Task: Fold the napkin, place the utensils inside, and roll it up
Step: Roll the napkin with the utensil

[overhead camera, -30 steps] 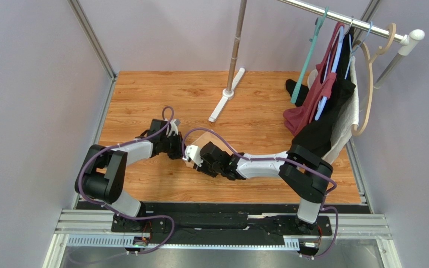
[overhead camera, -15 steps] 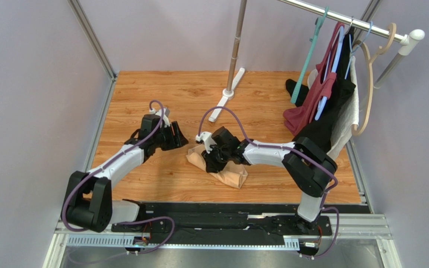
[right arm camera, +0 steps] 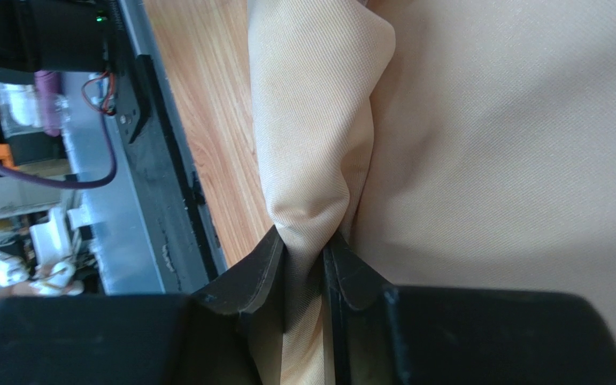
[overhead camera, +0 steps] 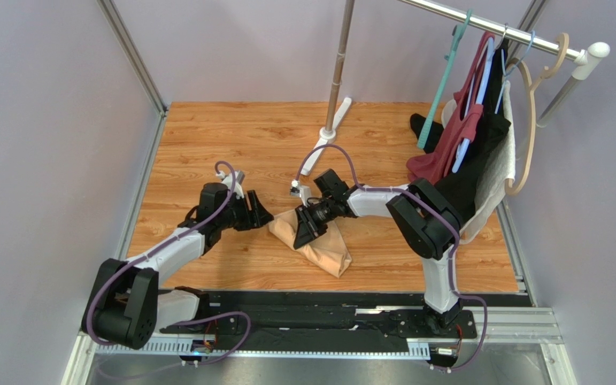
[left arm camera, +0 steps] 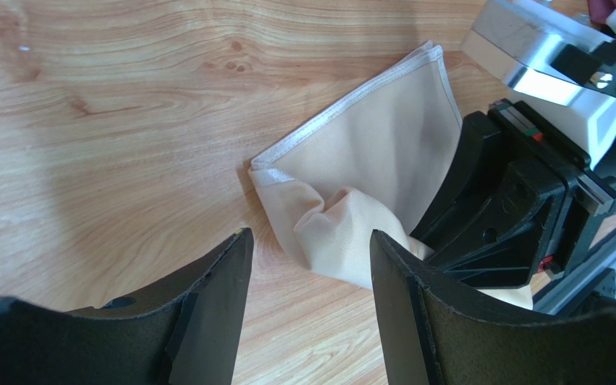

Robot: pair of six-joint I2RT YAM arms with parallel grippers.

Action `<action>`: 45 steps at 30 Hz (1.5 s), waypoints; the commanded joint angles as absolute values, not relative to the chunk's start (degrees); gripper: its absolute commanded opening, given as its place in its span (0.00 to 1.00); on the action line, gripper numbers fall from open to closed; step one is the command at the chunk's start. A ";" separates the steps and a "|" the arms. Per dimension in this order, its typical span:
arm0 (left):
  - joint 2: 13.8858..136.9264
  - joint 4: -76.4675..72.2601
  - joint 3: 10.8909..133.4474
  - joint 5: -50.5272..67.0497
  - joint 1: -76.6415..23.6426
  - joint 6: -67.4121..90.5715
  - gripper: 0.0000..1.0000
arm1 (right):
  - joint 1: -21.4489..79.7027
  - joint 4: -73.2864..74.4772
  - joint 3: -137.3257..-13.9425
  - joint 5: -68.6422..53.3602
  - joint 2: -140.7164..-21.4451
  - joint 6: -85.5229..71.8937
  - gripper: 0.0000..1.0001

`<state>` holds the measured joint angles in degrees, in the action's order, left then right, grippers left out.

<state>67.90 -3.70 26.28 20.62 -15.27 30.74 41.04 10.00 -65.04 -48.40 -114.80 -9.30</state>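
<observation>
Right fingers point(right arm camera: 248, 277) pinch a raised ridge of the napkin point(overhead camera: 327, 249), centre of the overhead frame on the table point(overhead camera: 207, 136). Looks like they mean to drag a fold across. Left fingers point(left arm camera: 207, 321) hover spread beside its crumpled corner, holding nothing. No spoon in sight.

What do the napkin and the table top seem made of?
The napkin looks like thin woven cloth, matte peach-tan: fine weave, soft folds, a stitched hem. The table top looks like wood or wood-look laminate: grain and knots show.
</observation>
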 commanded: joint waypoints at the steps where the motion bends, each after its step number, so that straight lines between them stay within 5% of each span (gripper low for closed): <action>1: 71.97 -11.59 26.81 24.86 -15.29 31.55 0.64 | 39.47 13.36 -65.04 -53.08 -119.79 -11.34 0.14; 18: 83.93 -16.26 30.85 28.47 -18.46 33.66 0.65 | 37.27 15.02 -68.73 -53.09 -125.07 -10.90 0.15; 21: 85.16 -15.91 31.20 28.30 -18.46 34.01 0.56 | 37.35 15.47 -68.99 -52.39 -125.33 -10.72 0.15; 23: 85.87 -15.30 31.29 28.21 -18.46 34.45 0.37 | 37.35 15.73 -69.08 -52.21 -124.72 -10.64 0.16; 28: 87.80 -13.98 32.69 29.35 -18.46 34.37 0.12 | 37.27 18.19 -69.70 -50.19 -121.56 -10.02 0.32; 32: 87.89 -9.07 34.45 29.09 -18.46 32.79 0.06 | 37.35 21.17 -70.14 -46.06 -116.47 -9.76 0.60; 45: 89.56 1.30 39.72 27.51 -18.46 29.44 0.04 | 45.86 17.14 -62.15 -13.32 -92.82 -3.36 0.72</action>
